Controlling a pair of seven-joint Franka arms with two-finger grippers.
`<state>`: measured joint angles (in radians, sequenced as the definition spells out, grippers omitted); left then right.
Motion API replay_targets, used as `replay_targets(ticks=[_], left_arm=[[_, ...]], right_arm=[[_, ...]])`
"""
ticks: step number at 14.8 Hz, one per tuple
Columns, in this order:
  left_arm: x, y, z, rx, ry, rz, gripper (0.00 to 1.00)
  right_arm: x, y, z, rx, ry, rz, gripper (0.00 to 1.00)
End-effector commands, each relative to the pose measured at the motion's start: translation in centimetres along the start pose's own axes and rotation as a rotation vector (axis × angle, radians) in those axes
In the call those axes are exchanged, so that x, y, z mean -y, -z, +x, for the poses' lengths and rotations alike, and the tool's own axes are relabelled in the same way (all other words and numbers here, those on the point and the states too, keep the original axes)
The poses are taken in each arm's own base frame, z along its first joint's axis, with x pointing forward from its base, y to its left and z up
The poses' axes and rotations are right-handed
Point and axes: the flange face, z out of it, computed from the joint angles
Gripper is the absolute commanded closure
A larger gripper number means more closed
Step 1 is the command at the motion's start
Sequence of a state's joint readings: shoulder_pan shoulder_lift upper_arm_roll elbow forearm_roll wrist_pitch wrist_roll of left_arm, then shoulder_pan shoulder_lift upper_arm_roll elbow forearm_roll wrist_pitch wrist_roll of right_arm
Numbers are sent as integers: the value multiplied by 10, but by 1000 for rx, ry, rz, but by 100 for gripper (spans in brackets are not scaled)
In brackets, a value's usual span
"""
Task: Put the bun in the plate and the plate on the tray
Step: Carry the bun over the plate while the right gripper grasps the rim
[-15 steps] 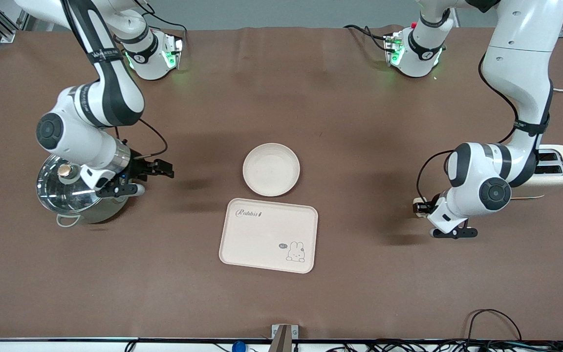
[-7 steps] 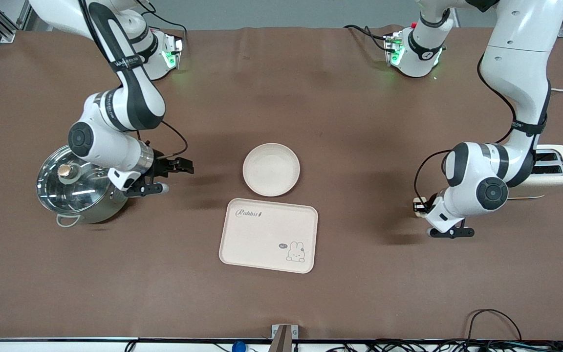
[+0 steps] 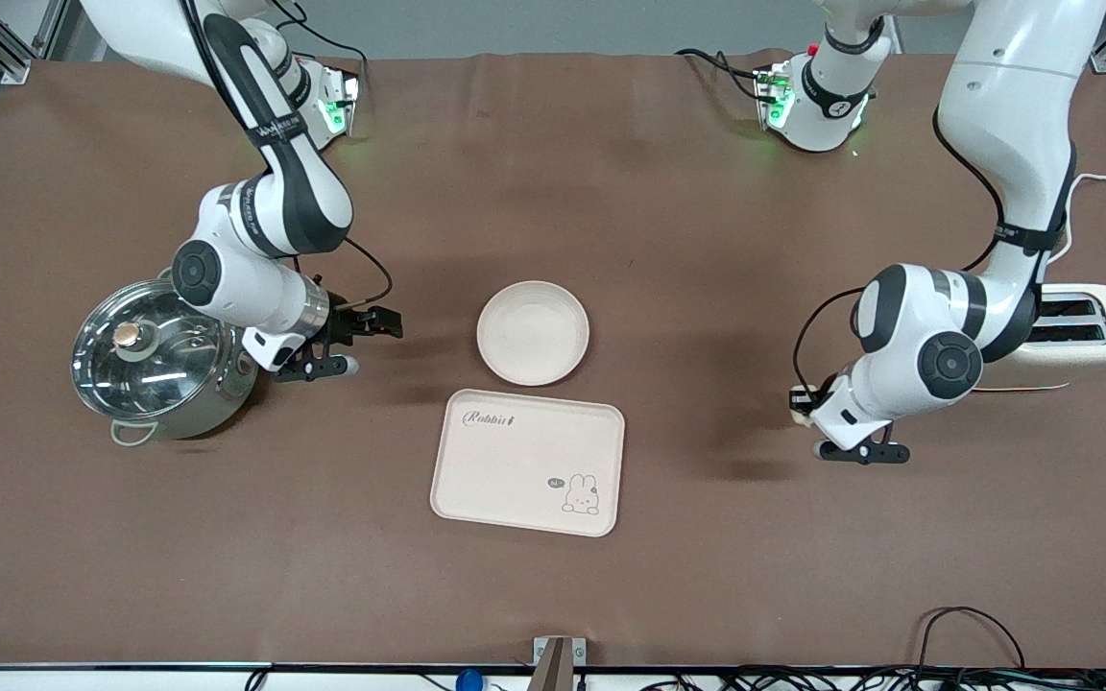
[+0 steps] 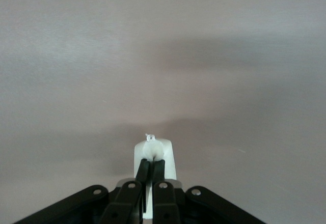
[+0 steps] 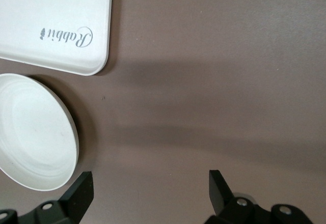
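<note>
**Bun pinched, carry to come**

The left gripper [image 4: 151,170] has just pinched the bun [image 4: 151,150] over the table's left-arm end. The right gripper [image 3: 347,344], spread, has drifted toward the plate [image 3: 533,333], which sits mid-table beside the tray [image 3: 527,462].

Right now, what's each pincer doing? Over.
Left pincer shut on bun. Right pincer open, between pot and plate. Plate empty, beside tray. Path clear.

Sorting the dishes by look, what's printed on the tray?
Cream tray with grey "Rabbit" lettering and a small rabbit drawing; clearest in the front view.
</note>
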<state>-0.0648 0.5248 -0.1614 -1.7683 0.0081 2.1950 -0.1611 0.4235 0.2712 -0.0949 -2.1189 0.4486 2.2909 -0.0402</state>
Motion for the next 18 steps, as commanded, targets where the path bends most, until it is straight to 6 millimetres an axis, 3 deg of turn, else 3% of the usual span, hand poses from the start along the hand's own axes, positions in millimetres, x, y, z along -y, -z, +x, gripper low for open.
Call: replay_targets(ticks=[1,3,5,8,12,16,18], left_arm=[[-60,46,-15,36,63,-28,100],[-134,61,-35,41,146,-48,99],[-204,56,-64,51,226,-45,100],[-267,37,-91,40,312,-68,100],[-350,2,-129,12,268,-142,99],[-380,-48,-134,-26,337,-247,93],[-375,-57,-128,-27,349,-250,72]], right_arm=[[7,-8,-7,-3,-15,14,0],[15,-21,-14,-14,-31,33,0],[29,-39,-25,-55,-37,41,0],[50,-68,-36,-67,-53,56,0],[66,-89,-49,-96,-90,78,0],[96,-119,-67,-127,-176,82,4],[110,-129,-74,-145,-207,72,18]])
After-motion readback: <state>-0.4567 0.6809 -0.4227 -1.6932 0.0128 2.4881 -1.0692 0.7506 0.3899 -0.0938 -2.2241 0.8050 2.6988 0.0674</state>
